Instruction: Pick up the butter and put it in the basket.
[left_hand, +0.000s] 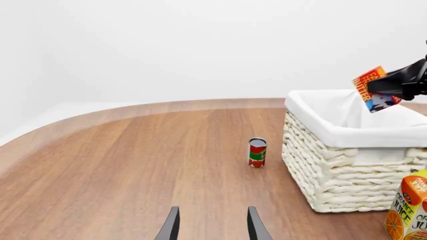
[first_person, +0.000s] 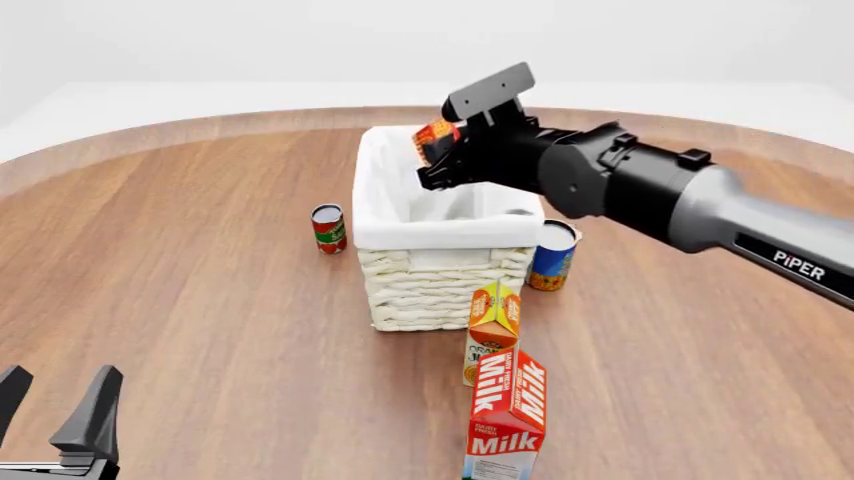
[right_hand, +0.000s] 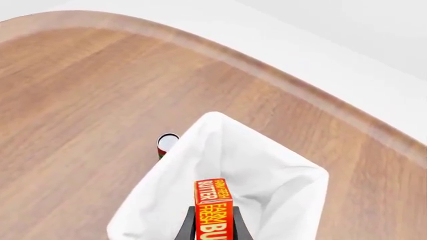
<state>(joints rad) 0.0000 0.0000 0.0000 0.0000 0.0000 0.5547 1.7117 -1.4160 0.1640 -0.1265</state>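
The butter (first_person: 435, 140) is a small red-orange box held in my right gripper (first_person: 441, 150), which is shut on it above the open top of the basket (first_person: 434, 270). The butter also shows in the left wrist view (left_hand: 375, 89) over the basket (left_hand: 347, 170), and in the right wrist view (right_hand: 213, 207) above the white liner (right_hand: 267, 175). My left gripper (first_person: 54, 405) is open and empty at the near left of the table; its fingers (left_hand: 172, 225) point toward the back of the table.
A small red and green can (first_person: 328, 228) stands left of the basket. A blue can (first_person: 551, 255) stands at its right. An orange juice carton (first_person: 493, 320) and a red Milk carton (first_person: 507, 415) stand in front of the basket.
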